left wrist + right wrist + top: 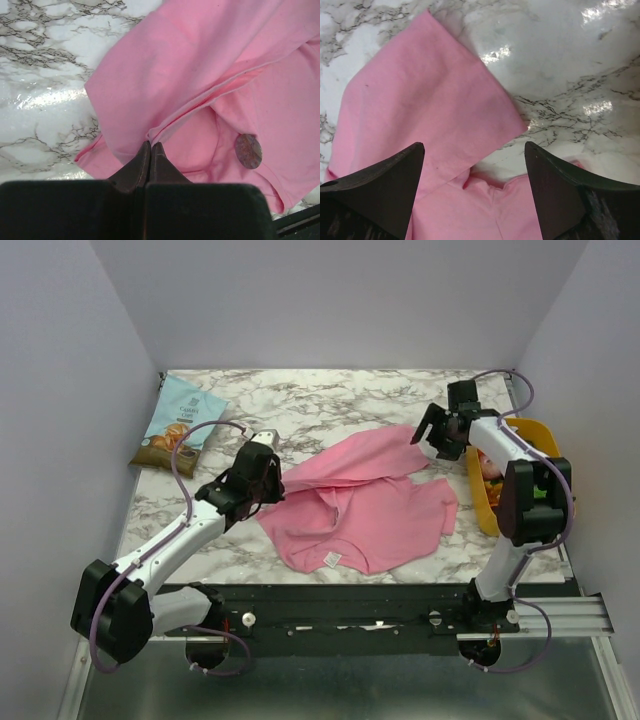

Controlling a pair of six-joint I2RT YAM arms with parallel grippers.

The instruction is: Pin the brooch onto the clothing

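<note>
The pink T-shirt (365,505) lies crumpled in the middle of the marble table. My left gripper (262,478) is at its left edge. In the left wrist view the jaws (151,145) are shut, with a folded hem of the shirt (165,75) running into the tips. The brooch (248,150), a small dull grey-pink disc, lies on the shirt to the right of those tips, apart from them. My right gripper (436,433) is open and empty over the shirt's far right corner (420,100); its fingers (395,175) straddle the fabric edge. I cannot make out the brooch in the top view.
A blue snack bag (178,425) lies at the far left of the table. A yellow basket (484,502) with toys stands at the right edge, beside the right arm. The shirt's white neck label (331,559) faces the near edge.
</note>
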